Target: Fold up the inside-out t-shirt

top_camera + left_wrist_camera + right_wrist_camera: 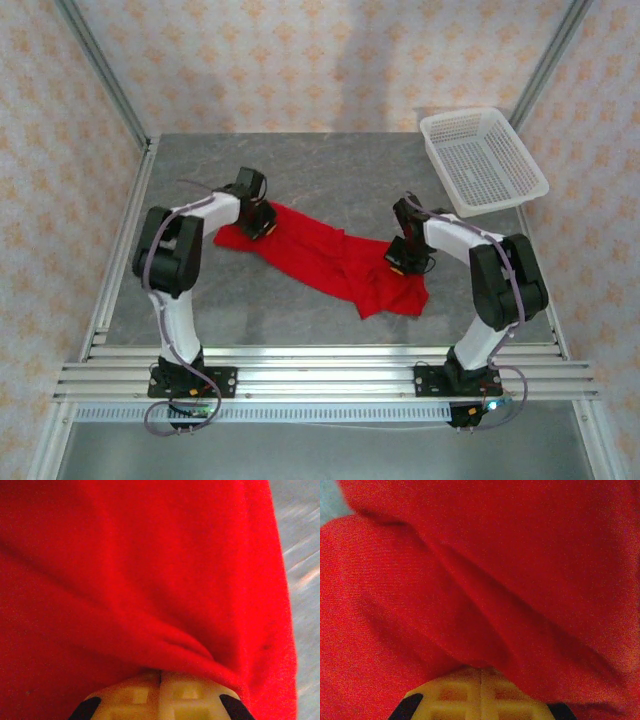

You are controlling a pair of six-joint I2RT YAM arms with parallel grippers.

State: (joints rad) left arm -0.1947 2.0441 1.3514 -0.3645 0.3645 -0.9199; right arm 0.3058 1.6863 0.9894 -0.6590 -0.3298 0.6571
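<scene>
From my seat, the red t-shirt (320, 255) lies rumpled on the grey table (300, 160). It is stretched in a long slanting band, left of the white basket (441, 168) and nearer the arm bases than the basket is. It lies well apart from the basket and does not touch it.

The right gripper (400, 262) is down on the end of the shirt closer to the basket, where the cloth piles into a thicker bunch. The left gripper (262, 228) is at the end farthest from the basket, on the flatter, narrower edge of the fabric.

On the left wrist camera, the left gripper (161, 680) has its two cream pads (135, 697) pressed together along a thin seam. A fold of the t-shirt (150, 580) is drawn tight into their tips, so it is clenched on the cloth. A strip of table (305, 530) shows past the hem.

The right wrist camera gives much the same. The right gripper (481, 675) has its pads meeting edge to edge, and the t-shirt (495, 580) creases down into them, so it too is grasping the fabric. A small corner of table (330, 505) peeks out beyond the cloth.
</scene>
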